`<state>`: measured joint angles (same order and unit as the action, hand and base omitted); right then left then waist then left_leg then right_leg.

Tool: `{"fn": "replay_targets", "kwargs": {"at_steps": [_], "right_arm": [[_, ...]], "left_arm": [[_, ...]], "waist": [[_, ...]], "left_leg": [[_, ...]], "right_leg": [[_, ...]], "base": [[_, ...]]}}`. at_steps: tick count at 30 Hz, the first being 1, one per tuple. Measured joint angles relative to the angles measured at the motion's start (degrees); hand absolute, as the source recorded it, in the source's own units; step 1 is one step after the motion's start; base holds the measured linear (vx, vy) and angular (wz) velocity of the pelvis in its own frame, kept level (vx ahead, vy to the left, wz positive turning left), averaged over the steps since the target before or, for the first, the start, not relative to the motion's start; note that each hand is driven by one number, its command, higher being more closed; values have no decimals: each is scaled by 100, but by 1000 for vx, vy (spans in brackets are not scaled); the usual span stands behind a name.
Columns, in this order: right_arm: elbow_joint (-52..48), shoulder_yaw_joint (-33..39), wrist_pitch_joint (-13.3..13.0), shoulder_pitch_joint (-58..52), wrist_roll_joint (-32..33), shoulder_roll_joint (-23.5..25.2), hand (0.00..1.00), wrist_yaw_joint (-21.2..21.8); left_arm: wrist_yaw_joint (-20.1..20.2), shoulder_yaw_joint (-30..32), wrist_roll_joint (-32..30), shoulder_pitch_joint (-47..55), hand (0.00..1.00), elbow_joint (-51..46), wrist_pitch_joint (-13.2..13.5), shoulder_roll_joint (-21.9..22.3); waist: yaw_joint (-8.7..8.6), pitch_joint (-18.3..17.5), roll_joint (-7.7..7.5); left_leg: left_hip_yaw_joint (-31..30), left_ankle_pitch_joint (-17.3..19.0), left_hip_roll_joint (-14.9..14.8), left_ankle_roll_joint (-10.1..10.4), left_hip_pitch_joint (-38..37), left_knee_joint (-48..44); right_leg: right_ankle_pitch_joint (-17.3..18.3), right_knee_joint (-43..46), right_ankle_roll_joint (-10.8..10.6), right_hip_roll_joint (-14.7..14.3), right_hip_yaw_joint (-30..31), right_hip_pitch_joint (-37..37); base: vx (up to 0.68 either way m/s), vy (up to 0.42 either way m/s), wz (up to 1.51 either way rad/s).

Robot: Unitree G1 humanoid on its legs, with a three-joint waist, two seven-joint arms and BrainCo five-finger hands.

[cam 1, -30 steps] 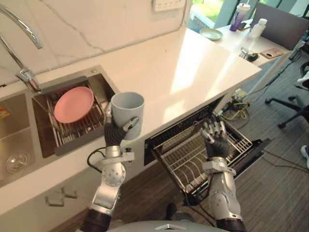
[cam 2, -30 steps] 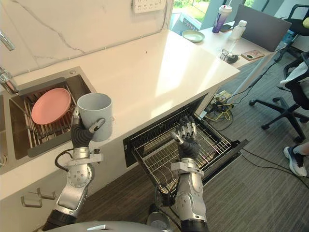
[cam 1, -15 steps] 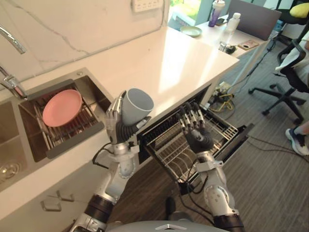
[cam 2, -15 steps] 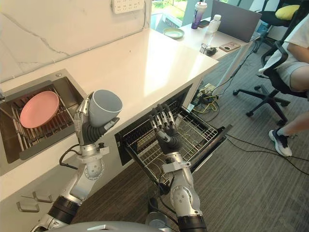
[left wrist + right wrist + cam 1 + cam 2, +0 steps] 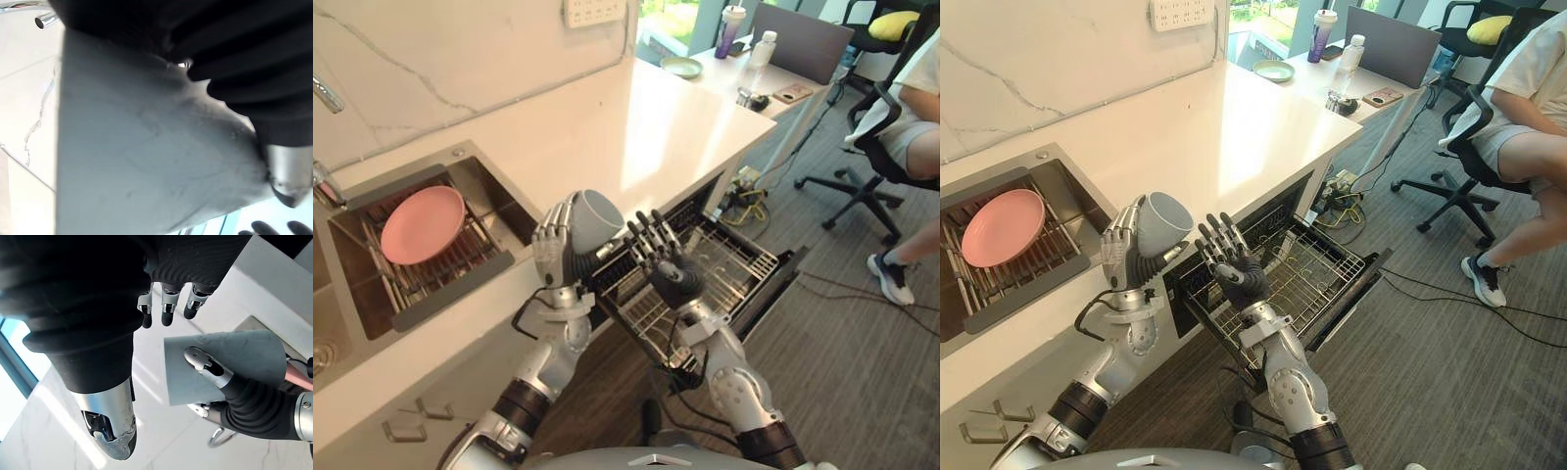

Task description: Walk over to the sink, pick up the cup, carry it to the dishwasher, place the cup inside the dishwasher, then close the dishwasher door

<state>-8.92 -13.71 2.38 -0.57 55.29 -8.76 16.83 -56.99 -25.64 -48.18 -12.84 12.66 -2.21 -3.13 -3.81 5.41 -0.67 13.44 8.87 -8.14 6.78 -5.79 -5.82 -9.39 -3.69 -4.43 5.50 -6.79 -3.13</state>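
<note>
The pulled-out dishwasher rack [image 5: 1317,274] lies open from above, its wire floor apparently bare toward its outer end. The right hand [image 5: 1234,274], fingers spread, stands over the rack's inner end, in the way of the cup [image 5: 1165,220] gripped by the left hand [image 5: 1118,245] just beside that end. The counter [image 5: 1214,127] edge overhangs the rack's back side; carpet [image 5: 1449,352] beyond its outer end is crossed by dark cables toward a seated person's feet [image 5: 1528,186].

Grey cup [image 5: 594,219], tilted sideways, gripped in left hand [image 5: 553,251], beside open dishwasher [image 5: 766,290], rack [image 5: 729,260] out

Head pair looks down, shares sink [image 5: 497,199], rack [image 5: 744,264] — wrist views close on cup [image 5: 146,147].
</note>
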Motion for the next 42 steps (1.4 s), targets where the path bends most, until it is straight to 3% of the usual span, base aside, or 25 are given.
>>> {"fn": "replay_targets", "kwargs": {"at_steps": [12,25,35,42], "right_arm": [[1,-421,54,328,-158,-47,0,-1111],[1,-575,35,727,106,-38,0,-1818],[1,-644,13,812,343,-31,0,-2225],[8,-800,-3,940,417,-20,0,-2546]], "left_arm": [[249,-740,-52,-168,100,33,-674,-25],[240,-1070,-49,-331,100,33,-891,-36],[212,-1243,-40,-354,100,35,-914,-98],[-5,-1322,-35,-375,100,35,-1038,-101]], "waist": [[-6,9,-35],[2,5,-56],[3,3,-66],[-12,3,-73]], "left_leg": [[-186,9,34,-17,-31,-3],[-269,4,46,-20,-29,-7],[-353,-6,46,-20,1,-10],[-353,-6,46,-20,3,-9]], "right_leg": [[-5,12,-11,25,-37,87],[-5,11,-13,31,-88,102],[-3,13,-9,25,-162,131],[-1,12,-8,24,-161,129]], "base": [[-33,7,3],[0,0,0],[-16,1,4],[0,0,0]]}}
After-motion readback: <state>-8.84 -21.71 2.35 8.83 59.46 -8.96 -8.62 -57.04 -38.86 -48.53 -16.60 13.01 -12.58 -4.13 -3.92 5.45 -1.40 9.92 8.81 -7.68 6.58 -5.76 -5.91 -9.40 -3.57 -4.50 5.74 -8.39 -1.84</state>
